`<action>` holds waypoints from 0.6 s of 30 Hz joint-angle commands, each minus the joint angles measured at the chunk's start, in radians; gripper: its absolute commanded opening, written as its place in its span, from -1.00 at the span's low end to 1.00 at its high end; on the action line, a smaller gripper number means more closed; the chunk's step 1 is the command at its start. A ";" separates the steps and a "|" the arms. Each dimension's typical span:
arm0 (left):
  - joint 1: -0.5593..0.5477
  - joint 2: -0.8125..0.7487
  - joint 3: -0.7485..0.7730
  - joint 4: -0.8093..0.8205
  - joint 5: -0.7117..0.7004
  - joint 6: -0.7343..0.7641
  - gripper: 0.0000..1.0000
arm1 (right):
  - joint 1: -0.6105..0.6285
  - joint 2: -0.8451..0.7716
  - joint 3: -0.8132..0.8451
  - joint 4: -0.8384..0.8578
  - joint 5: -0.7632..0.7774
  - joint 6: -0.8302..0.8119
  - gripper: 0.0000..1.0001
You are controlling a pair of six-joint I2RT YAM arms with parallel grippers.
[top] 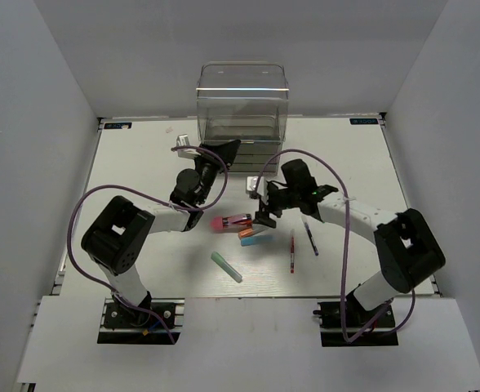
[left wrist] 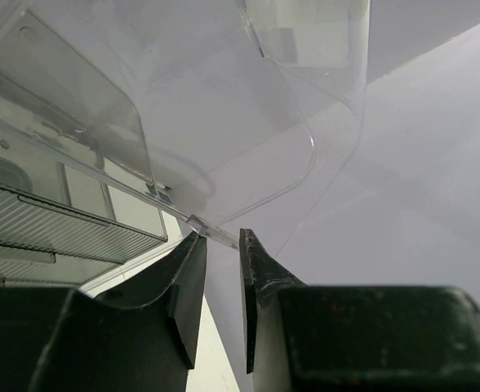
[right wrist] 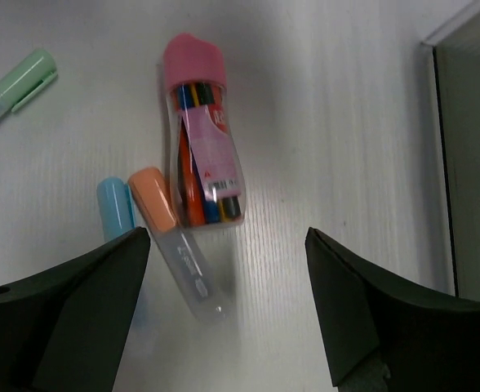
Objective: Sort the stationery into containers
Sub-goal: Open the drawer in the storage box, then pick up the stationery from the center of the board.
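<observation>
The organiser (top: 242, 102) stands at the far middle of the white table (top: 354, 163), its big clear top box over shallow smoky drawers. The left gripper (left wrist: 221, 240) is at the front edge of the organiser's clear top box, near its middle; its fingers (left wrist: 187, 286) stand only a narrow gap apart, and a thin clear edge of the organiser runs across that gap at the tips, pinched between them. All the stationery lies loose on the table in front of the organiser, none of it inside. Nearest the organiser's front is a clear pink-capped tube (right wrist: 199, 139) with several coloured pens packed in it. The orange-capped marker (right wrist: 160, 214) touches the tube's side, and the light blue marker (right wrist: 115, 207) lies just beside the orange one. The right gripper (right wrist: 226, 237) hovers over this cluster in front of the organiser, its fingers (right wrist: 101, 302) spread wide on either side of the tube's end and holding nothing. Farther from the organiser, the green marker (top: 226, 266) lies alone and slanted. To the right of the cluster, and about as far from the organiser, lie the thin red pen (top: 292, 251) and the dark pen (top: 310, 237), near each other but apart
</observation>
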 commanded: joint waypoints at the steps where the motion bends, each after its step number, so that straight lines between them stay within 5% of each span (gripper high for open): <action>1: 0.005 -0.068 0.039 0.045 -0.005 0.011 -0.33 | 0.048 0.055 0.053 0.106 0.004 -0.024 0.64; 18: 0.005 -0.087 0.039 0.036 -0.005 0.011 -0.33 | 0.141 0.242 0.099 0.133 0.069 -0.116 0.59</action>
